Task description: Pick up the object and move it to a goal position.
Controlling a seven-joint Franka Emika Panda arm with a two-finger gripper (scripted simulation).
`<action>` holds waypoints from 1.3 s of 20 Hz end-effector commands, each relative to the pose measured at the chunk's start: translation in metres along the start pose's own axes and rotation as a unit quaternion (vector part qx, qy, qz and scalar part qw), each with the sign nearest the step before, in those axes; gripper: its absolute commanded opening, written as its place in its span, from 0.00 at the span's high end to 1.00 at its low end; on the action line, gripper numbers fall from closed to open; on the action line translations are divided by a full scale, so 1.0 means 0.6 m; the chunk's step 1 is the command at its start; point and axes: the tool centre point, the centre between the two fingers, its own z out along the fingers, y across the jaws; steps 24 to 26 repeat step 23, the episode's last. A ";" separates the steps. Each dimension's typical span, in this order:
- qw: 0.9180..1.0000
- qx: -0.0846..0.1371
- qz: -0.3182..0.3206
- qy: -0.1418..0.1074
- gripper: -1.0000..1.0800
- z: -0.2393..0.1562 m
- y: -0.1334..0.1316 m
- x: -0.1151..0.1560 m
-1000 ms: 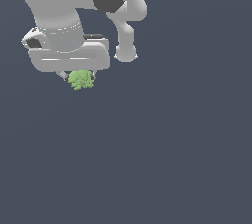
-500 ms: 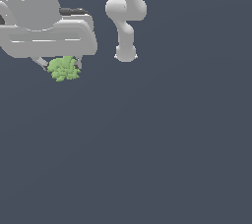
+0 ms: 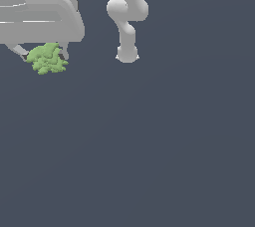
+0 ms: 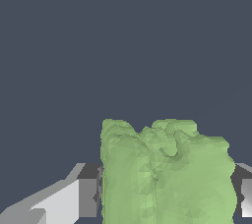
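The object is a small light-green lumpy clump [image 3: 46, 58]. It hangs under the white gripper [image 3: 44, 55] at the upper part of the exterior view's left, between the two fingers [image 3: 18, 52]. In the wrist view the green clump [image 4: 165, 174] fills the space between the two pads [image 4: 87, 197], which press on both its sides. The gripper is shut on the clump and holds it up, off the grey floor [image 3: 149, 146].
The arm's white base and lower links [image 3: 127, 17] stand at the top middle of the exterior view, to the right of the gripper. The rest is plain dark grey floor.
The gripper with the green clump has moved toward the exterior view's left and looms larger in the frame. The clump has stayed between the fingers.
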 end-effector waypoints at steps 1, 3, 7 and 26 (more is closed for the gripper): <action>1.000 0.000 0.000 0.000 1.00 -0.015 0.006 0.006; 1.000 0.000 0.000 0.000 1.00 -0.025 0.011 0.010; 1.000 0.000 0.000 0.000 1.00 -0.042 0.018 0.017; 1.000 0.000 0.000 0.000 1.00 -0.063 0.029 0.027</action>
